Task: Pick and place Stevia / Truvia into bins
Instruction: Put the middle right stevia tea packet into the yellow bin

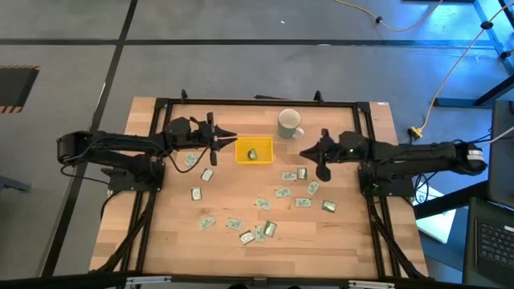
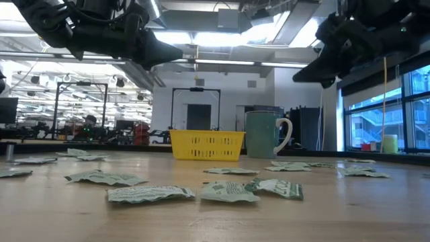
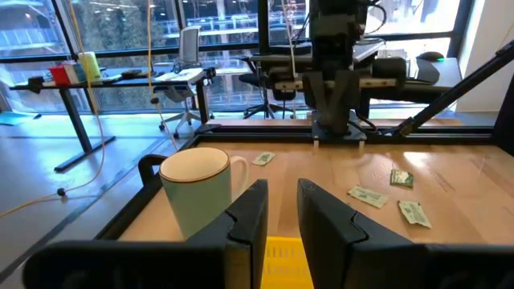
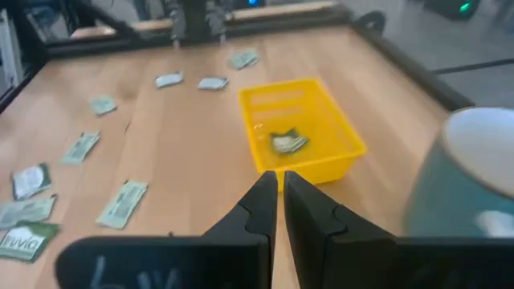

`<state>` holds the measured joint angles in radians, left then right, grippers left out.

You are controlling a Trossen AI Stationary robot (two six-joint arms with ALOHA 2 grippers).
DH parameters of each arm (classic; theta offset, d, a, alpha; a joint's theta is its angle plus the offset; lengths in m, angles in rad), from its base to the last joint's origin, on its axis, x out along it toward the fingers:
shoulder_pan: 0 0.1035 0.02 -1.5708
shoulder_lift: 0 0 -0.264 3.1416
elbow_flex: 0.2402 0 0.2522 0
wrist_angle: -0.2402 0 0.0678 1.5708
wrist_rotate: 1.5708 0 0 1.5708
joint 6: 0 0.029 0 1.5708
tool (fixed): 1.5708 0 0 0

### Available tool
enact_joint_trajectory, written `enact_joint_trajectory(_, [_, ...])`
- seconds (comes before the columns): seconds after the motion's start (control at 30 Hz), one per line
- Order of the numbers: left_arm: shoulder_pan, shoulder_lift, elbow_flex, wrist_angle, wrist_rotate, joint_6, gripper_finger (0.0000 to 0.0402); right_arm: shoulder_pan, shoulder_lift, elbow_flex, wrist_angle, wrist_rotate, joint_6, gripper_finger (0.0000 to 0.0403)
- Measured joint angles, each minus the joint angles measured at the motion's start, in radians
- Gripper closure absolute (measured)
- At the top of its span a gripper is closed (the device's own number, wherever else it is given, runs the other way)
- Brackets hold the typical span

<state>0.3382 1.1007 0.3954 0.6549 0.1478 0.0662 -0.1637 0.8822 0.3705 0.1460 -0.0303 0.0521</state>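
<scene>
High view: one sachet (image 1: pixel 253 153) in yellow tray (image 1: pixel 241 144)

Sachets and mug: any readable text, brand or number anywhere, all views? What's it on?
"ruvia", partial, only roughly legible: on the sachet nearest the right wrist camera, at the picture's lower left corner.
Other sachets: green print shows, too small or blurred to read in every view.
Sachet in the yellow tray: unreadable.
Mug: plain, no text visible.
Yellow tray: no label visible.
Room behind the table: no legible signs.

yellow tray (image 2: pixel 206 145) centre | mug (image 2: pixel 266 134) beside | sachets (image 2: pixel 151 193) scattered
</scene>
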Motion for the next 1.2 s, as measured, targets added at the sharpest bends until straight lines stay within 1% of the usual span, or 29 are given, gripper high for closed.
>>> enact_joint_trajectory(0.1, [0.0, 0.0, 0.0, 0.0, 0.0, 0.0, 0.0336, 0.031, 0.062, 0.001, 0.013, -0.001, -0.006, 0.0373])
enact_joint_trajectory(0.23, [0.0, 0.0, 0.0, 0.0, 0.0, 0.023, 0.0336, 0.085, 0.157, 0.001, 0.012, -0.026, -0.127, 0.0373])
enact_joint_trajectory(0.3, [0.0, 0.0, 0.0, 0.0, 0.0, 0.04, 0.0336, 0.106, 0.205, 0.001, 0.032, -0.027, -0.159, 0.0373])
enact_joint_trajectory(0.53, [0.0, 0.0, 0.0, -0.001, 0.0, 0.044, 0.0336, 0.116, 0.335, 0.008, 0.08, -0.003, -0.163, 0.0373])
enact_joint_trajectory(0.73, [0.0, 0.0, -0.001, -0.008, 0.0, 0.043, 0.0336, 0.116, 0.441, 0.069, 0.079, 0.008, -0.168, 0.0371])
enact_joint_trajectory(0.87, [0.0, 0.0, -0.001, -0.013, 0.0, 0.043, 0.0336, 0.116, 0.519, 0.117, 0.071, 0.01, -0.165, 0.0358])
enact_joint_trajectory(1.07, [0.0, 0.0, -0.001, -0.013, 0.0, 0.044, 0.0336, 0.116, 0.602, 0.175, 0.065, 0.01, -0.065, 0.0352])
enact_joint_trajectory(1.2, [0.0, 0.0, -0.001, -0.02, 0.0, 0.044, 0.0336, 0.118, 0.629, 0.186, 0.05, 0.011, -0.134, 0.0352])
